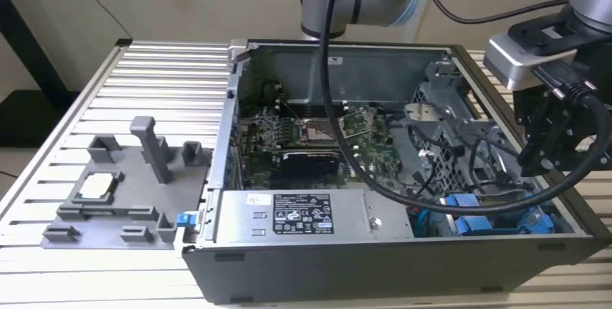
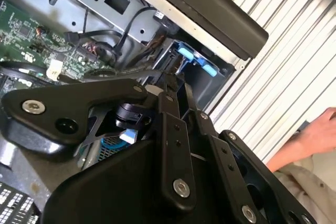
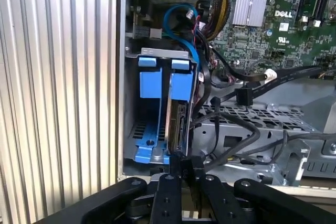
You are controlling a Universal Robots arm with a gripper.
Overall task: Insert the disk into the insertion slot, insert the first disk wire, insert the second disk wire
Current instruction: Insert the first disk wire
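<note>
- Disk (image 3: pixel 178 124) stands on edge in the slot (image 3: pixel 164 52) of the cage (image 3: pixel 262 115), in the bay next to the cage's perforated top. A second blue carrier (image 3: pixel 149 85) sits in the bay on its other side.
- Its long axis runs straight into the cage and away from the gripper (image 3: pixel 186 167). One narrow end faces the gripper and the blue clip tab (image 3: pixel 180 65) marks the far end.
- I judge it stands this way because the bay is narrow and takes the drive only edge-on.
- Gripper sits in line with the disk at the cage's mouth, right at the near end. This looks like a stance for handling a black cable.
- It is clamped on the cable, not on the disk.
- Black cables (image 3: pixel 231 140) drape over the cage beside the disk. I cannot tell whether any is plugged in.
</note>
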